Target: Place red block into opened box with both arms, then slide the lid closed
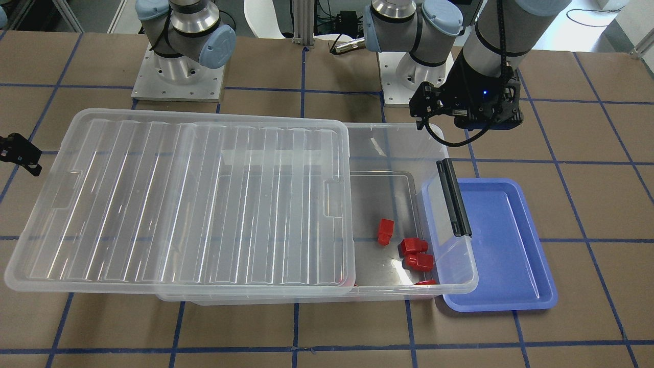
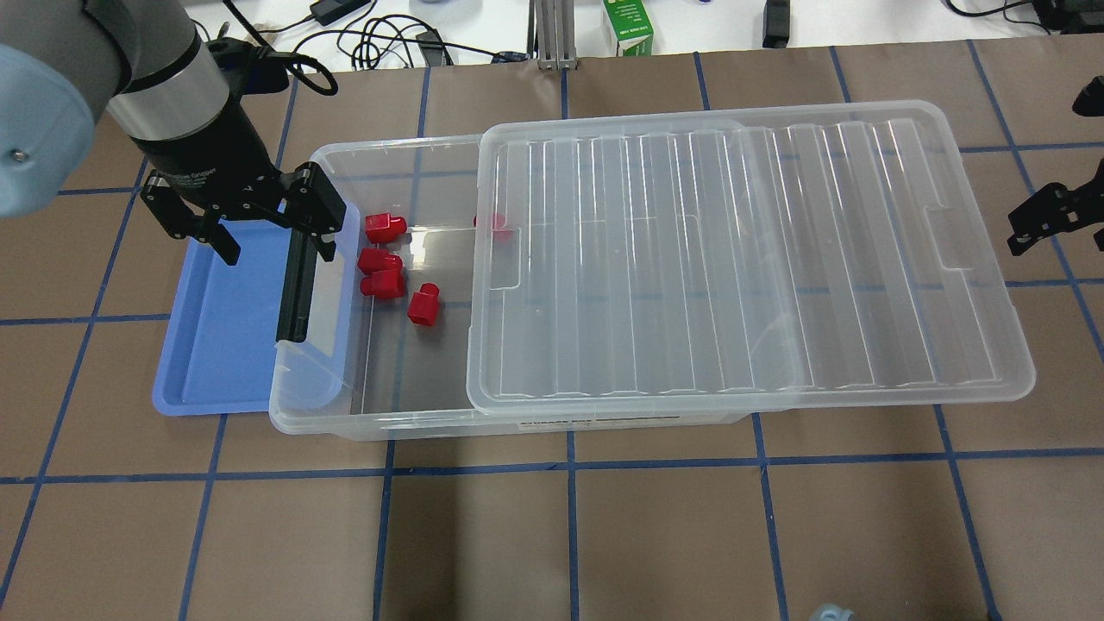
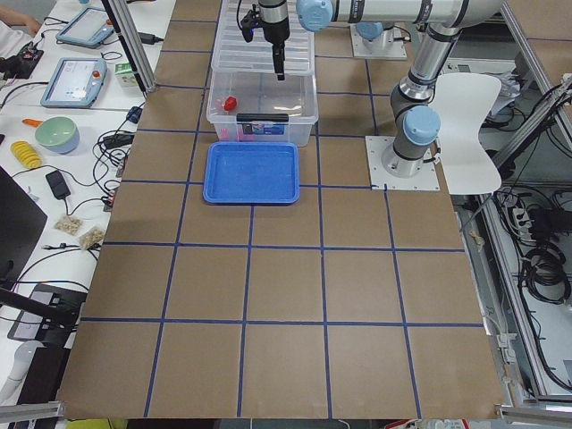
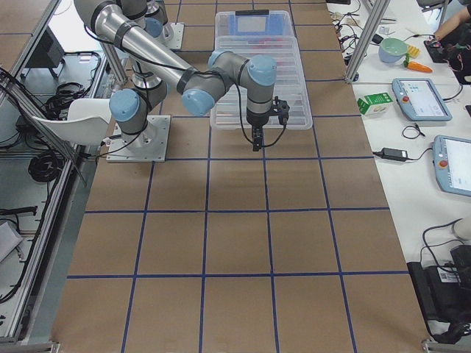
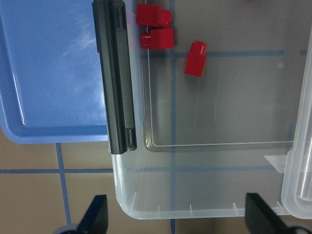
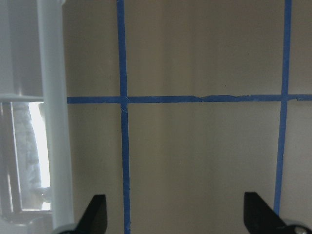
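1. Up front, the lid (image 1: 179,204) runs lengthwise along the tabletop (image 1: 327,332), offset toward the right arm; the latch end of the box (image 1: 462,286) sits uncovered.
2. Several red blocks lie inside there, one with its stub pointing away from the robot.
3. Now the left end effector (image 2: 276,250): spread wide, empty, hovering over that latch-end corner.
4. And the right end effector (image 6: 176,217): gaping, empty, beside the lid.

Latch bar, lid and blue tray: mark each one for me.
latch bar (image 2: 295,297), overhead exterior view, middle of the black bar.
lid (image 2: 742,259), overhead exterior view, ribbed centre panel.
blue tray (image 2: 228,336), overhead exterior view, bare floor.
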